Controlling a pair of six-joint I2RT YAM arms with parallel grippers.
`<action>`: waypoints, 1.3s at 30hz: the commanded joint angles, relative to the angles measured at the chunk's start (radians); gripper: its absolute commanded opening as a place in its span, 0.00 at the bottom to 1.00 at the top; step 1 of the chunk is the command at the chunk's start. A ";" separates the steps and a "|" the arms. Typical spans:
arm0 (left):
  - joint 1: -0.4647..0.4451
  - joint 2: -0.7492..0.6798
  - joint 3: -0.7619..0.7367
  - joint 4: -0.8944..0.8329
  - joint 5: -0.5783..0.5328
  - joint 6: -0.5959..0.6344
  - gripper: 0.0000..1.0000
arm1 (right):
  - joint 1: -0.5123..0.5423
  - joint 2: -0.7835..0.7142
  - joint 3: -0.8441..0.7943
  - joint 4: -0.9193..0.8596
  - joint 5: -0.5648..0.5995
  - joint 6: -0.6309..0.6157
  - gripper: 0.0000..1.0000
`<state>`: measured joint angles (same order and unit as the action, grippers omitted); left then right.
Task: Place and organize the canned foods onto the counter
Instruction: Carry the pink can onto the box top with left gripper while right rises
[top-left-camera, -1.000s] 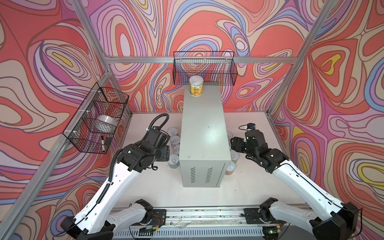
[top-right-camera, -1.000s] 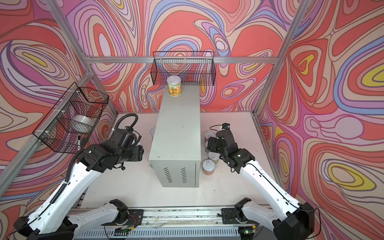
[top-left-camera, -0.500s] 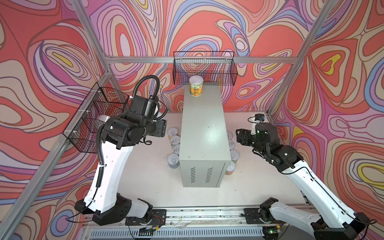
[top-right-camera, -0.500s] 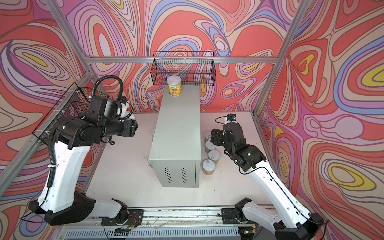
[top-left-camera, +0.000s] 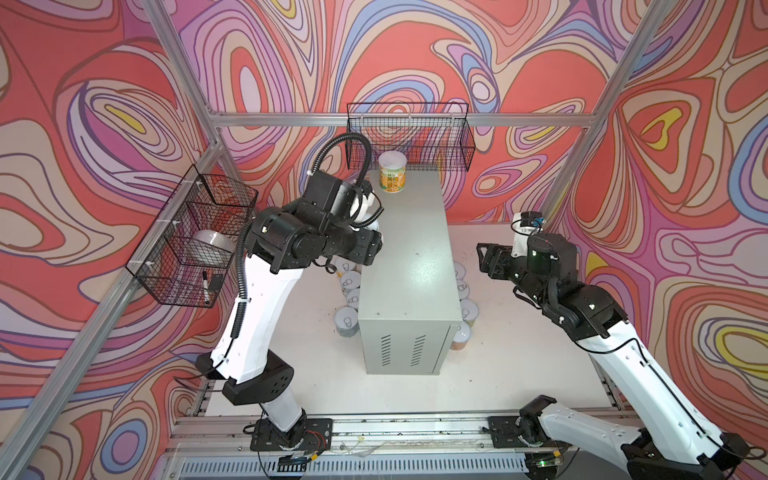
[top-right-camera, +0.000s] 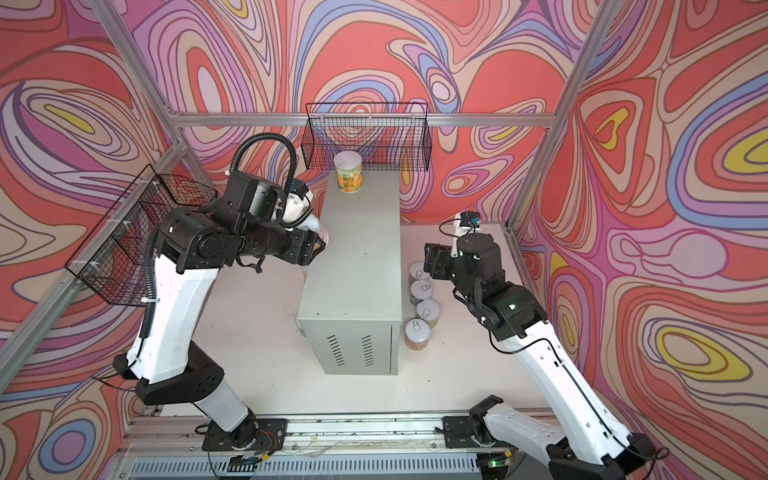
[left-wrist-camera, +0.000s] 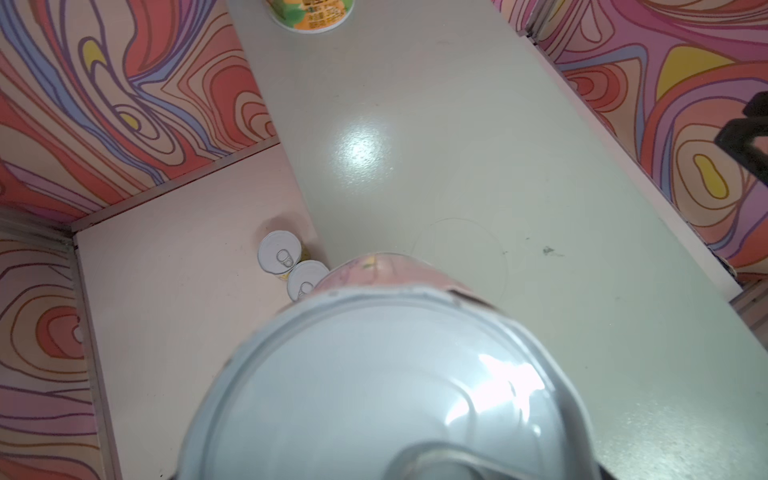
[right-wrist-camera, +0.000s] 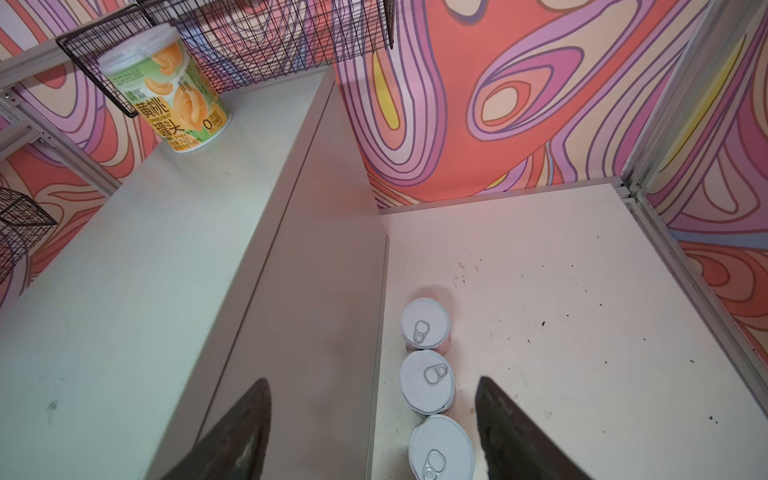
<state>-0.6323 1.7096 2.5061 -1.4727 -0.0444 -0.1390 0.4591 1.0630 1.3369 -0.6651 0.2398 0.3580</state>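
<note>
Now my left gripper (top-right-camera: 312, 246) is clamped on a pink-labelled can (left-wrist-camera: 386, 390), jaws closed onto its sides. In the left wrist view its silver lid fills the near part of the frame and hides my fingers. In a top view the can (top-right-camera: 321, 233) hangs at the left edge of the counter (top-right-camera: 357, 249), about midway along its length. Whether its base touches the grey top I cannot tell.

My right gripper (right-wrist-camera: 372, 382) is spread wide and holds nothing. Its two dark fingers (right-wrist-camera: 511, 436) frame the counter's right wall and the right-hand cans (right-wrist-camera: 427, 380), which stand on the white tabletop (right-wrist-camera: 561, 311) below. In both top views it hovers right of the counter, above the far end of that row, touching none of them. Four of these cans show in a top view, in a line just beside the counter's right wall.

One yellow-and-green can (top-left-camera: 392, 172) stands upright at the far end of the counter top, near its left side, under the wire basket (top-left-camera: 409, 137) on the far wall. The left-hand cans (top-left-camera: 350, 282) stand on the tabletop against the counter's left wall, below my left arm. Two of them show in the left wrist view.
</note>
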 joint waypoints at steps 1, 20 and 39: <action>-0.045 0.031 0.056 -0.002 -0.005 -0.014 0.00 | -0.004 0.012 0.038 0.018 -0.016 -0.034 0.79; -0.168 0.177 0.097 0.058 -0.069 -0.073 0.00 | -0.004 0.037 0.073 0.064 -0.128 -0.035 0.80; -0.159 0.199 0.140 0.147 -0.074 -0.030 1.00 | -0.005 0.065 0.106 0.079 -0.227 -0.010 0.86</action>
<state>-0.7929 1.8988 2.6251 -1.3518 -0.1078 -0.1894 0.4587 1.1297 1.4193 -0.6056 0.0425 0.3347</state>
